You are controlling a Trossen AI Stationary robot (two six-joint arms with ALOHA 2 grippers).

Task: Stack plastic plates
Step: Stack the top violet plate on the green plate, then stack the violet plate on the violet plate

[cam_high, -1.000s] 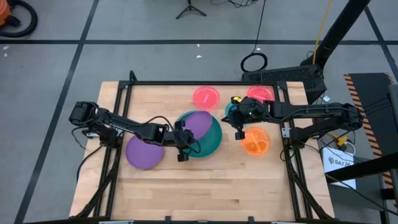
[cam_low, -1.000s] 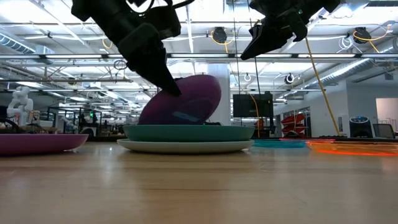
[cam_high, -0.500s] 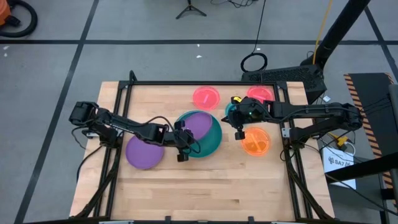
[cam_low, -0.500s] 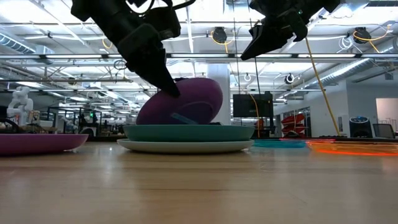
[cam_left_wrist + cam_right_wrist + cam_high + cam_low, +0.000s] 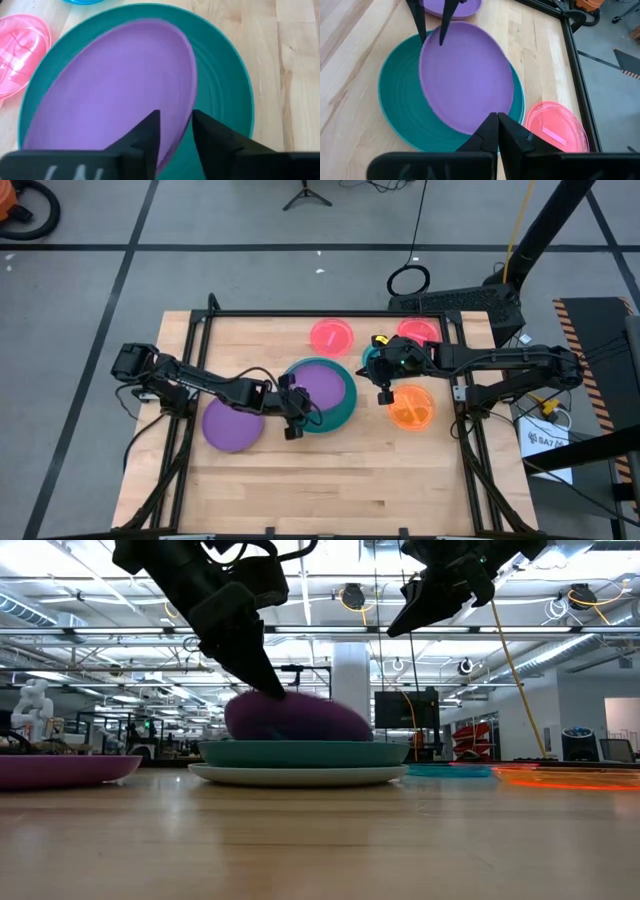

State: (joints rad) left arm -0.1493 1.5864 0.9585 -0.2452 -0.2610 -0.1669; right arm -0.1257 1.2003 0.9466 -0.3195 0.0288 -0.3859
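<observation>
While the left arm's jaws stand apart at a purple plate's rim, that plate lies in the teal plate at mid-desk.

From above, the left gripper (image 5: 292, 408) sits at the near-left edge of the purple plate (image 5: 322, 385) inside the teal plate (image 5: 345, 408); a second purple plate (image 5: 230, 426) lies beside it on the desk (image 5: 330, 480), partly under the arm. The right gripper (image 5: 383, 383), jaws pressed together on nothing, hovers between the teal plate and the orange plate (image 5: 412, 407); two pink plates (image 5: 331, 336) lie behind, one half hidden. Level across the desk, the purple plate blurs above the teal one, a pale plate (image 5: 300, 776) beneath. At the left wrist, the fingers (image 5: 150, 135) straddle the rim without touching; the teal plate is cut off.
</observation>
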